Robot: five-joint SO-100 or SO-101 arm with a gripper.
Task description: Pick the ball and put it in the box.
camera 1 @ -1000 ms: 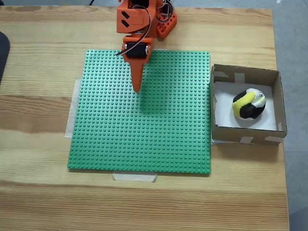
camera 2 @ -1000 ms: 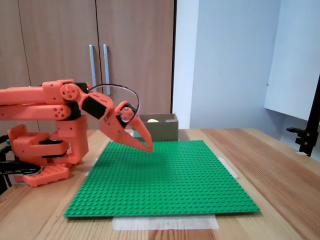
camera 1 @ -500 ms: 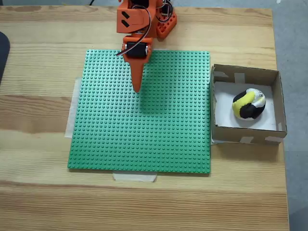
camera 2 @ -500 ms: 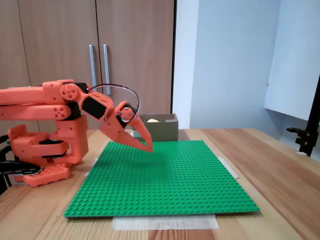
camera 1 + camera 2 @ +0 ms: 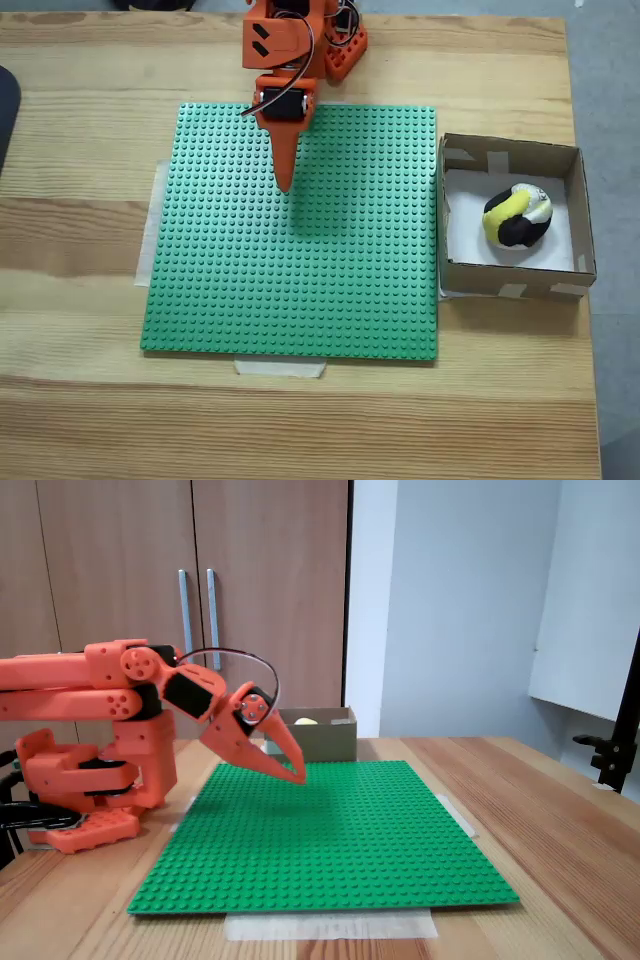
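Small lumpy ball patched in yellow, black and white: lodged inside the shallow brown cardboard box, right of frame. Judged soft, light, best pinched across its middle. Orange claw: clenched, empty, held over the green studded baseplate.

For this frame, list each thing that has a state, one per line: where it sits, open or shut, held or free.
Yellow, black and white soft ball: lying free on the box floor, not held.
Shallow brown cardboard box: open-topped, upright, on the wooden table beside the baseplate's right edge in the top-down fixed view.
Orange two-finger gripper: shut, empty, above the baseplate, away from the box.
Green studded baseplate: flat, taped to the table.
Wooden cabinet doors: shut.
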